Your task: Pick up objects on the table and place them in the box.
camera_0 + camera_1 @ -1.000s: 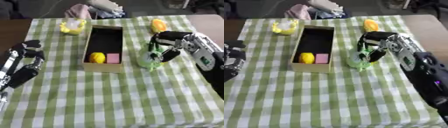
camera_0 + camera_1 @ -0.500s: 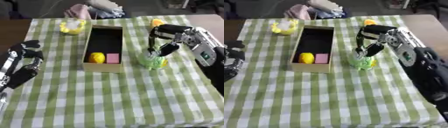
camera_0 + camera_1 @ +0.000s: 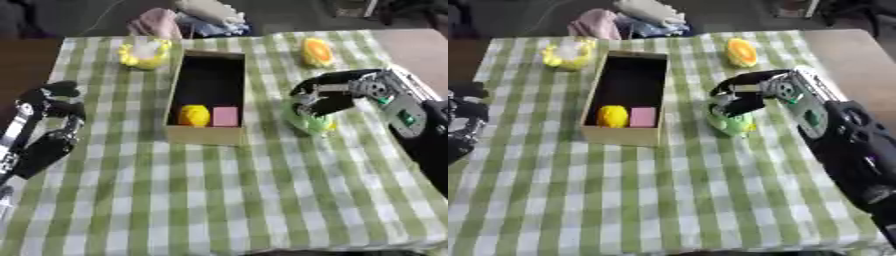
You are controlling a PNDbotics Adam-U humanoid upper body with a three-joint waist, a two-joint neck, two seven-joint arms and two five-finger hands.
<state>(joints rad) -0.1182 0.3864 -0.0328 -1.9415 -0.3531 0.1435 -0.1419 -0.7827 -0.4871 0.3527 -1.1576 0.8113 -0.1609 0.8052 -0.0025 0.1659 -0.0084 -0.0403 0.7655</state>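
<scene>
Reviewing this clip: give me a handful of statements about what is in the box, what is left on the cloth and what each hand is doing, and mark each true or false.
1. The box holds a yellow object and a pink block. True.
2. The right hand is at the green object, right of the box. True.
3. The green object already lies inside the box. False: it is on the checked cloth, outside the box.
4. The left hand is reaching into the box. False: it sits idle near the cloth's left edge.
5. An orange object lies on the cloth beyond the right hand. True.
6. The box is empty. False: two objects lie at its near end.
</scene>
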